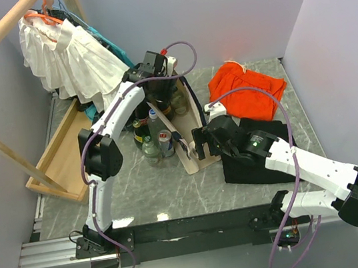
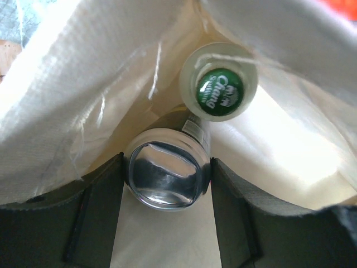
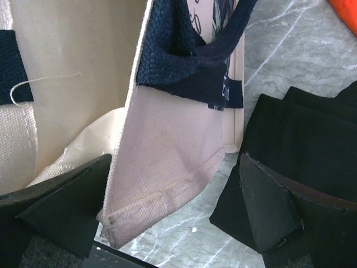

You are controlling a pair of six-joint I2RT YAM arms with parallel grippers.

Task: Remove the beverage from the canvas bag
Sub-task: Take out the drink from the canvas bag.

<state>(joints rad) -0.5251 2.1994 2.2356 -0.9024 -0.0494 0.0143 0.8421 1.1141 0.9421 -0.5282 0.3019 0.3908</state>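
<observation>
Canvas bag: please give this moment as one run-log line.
left fingers: shut on can inside bag | bottle: beside can | right fingers: open, astride bag wall | can: not yet out

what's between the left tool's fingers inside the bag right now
A silver can, seen end-on, fills the gap between the fingers of the left tool inside the canvas bag, with a green-capped Chang bottle just beyond it. The left wrist view shows this.
</observation>
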